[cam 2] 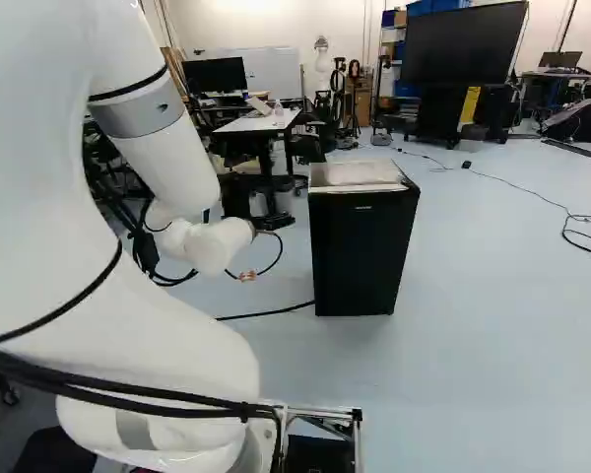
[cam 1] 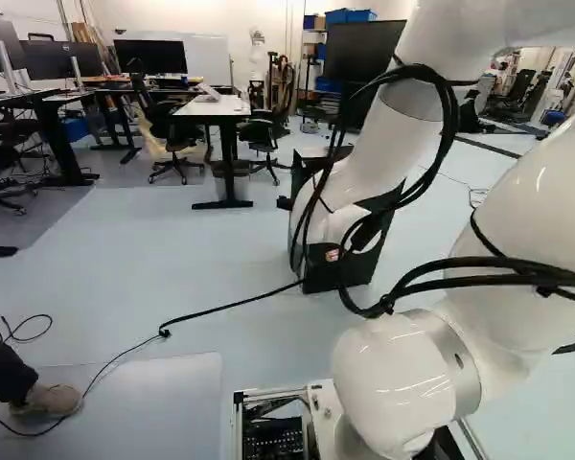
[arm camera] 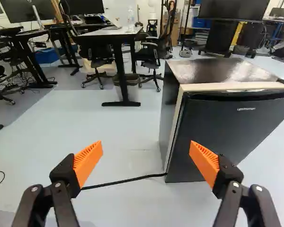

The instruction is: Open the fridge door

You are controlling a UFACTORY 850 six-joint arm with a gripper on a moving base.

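Observation:
The black fridge (cam 2: 362, 251) stands on the floor, right of my arm in the right base view. In the left base view, the arm partly covers the fridge (cam 1: 350, 273). The wrist view shows its dark door (arm camera: 236, 127) shut, under a pale top edge. My gripper (arm camera: 146, 153) stands open there, with nothing between its fingers. The fridge is ahead and off to one side; one orange pad (arm camera: 204, 161) overlaps the door's lower part in view, the other shows against the floor. The near pad does not touch the door. In both base views the gripper's fingers are hidden behind the wrist.
A black cable (cam 1: 235, 302) runs across the floor to the fridge's foot. A person's shoe (cam 1: 48, 400) is beside it at the left of the left base view. Farther back stand a table (cam 2: 261, 123), office chairs (cam 1: 175, 134) and a large screen (cam 2: 463, 44).

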